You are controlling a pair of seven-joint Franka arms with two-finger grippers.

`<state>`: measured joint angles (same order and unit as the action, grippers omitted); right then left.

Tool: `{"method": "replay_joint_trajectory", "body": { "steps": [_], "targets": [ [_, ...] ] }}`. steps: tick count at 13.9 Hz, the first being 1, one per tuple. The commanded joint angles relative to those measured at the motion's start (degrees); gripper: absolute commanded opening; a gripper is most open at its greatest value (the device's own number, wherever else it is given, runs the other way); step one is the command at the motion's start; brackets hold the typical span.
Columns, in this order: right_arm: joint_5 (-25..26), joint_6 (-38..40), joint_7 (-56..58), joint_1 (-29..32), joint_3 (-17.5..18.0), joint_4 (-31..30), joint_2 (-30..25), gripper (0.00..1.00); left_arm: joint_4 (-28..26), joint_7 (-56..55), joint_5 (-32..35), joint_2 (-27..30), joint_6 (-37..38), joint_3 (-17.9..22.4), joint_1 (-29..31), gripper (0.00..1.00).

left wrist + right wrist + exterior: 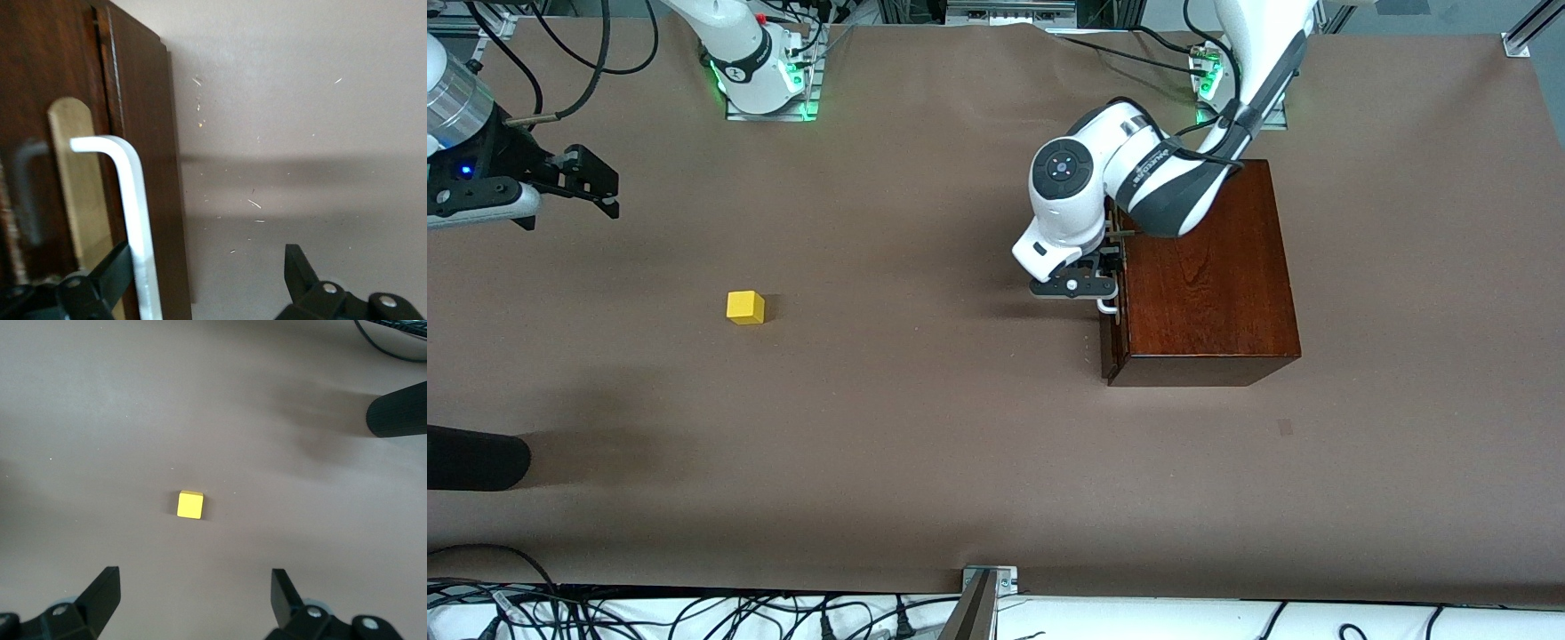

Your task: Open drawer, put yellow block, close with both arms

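Observation:
The dark reddish-brown wooden box (1209, 276) stands toward the left arm's end of the table. Its drawer front (1113, 347) looks closed, with the white bar handle (1108, 307) on it. My left gripper (1110, 283) is open at the drawer front. In the left wrist view the handle (133, 213) stands between the fingers of the left gripper (207, 260), close to one finger (110, 273). The yellow block (745, 307) lies on the table toward the right arm's end. My right gripper (611, 191) is open and empty in the air. In the right wrist view the right gripper (193, 580) has the block (190, 505) ahead of its fingers.
A black cylindrical object (471, 458) juts in at the right arm's end, nearer to the front camera than the block; it also shows in the right wrist view (397, 417). Brown paper (925, 427) covers the table. Cables lie along the table's edges.

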<state>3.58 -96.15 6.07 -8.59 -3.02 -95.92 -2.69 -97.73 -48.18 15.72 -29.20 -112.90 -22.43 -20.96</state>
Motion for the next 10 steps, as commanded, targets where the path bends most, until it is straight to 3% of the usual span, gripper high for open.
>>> {"method": "replay_joint_trajectory", "body": {
  "steps": [1,6,10],
  "targets": [
    [1.2,0.3,-0.7,-0.1,0.2,1.3,0.6,1.0,-0.2,-3.2,1.9,-1.5,-2.2,0.0,-1.4,1.0],
    [1.5,0.8,-0.5,-0.8,0.3,4.2,2.2,1.0,0.1,-3.8,2.2,-2.7,-3.9,0.0,-2.1,1.0],
    [0.6,0.3,-0.3,-0.6,0.0,4.4,4.6,1.0,1.0,-4.9,1.7,-4.6,-10.1,-0.2,-4.0,1.0]
  ]
}}
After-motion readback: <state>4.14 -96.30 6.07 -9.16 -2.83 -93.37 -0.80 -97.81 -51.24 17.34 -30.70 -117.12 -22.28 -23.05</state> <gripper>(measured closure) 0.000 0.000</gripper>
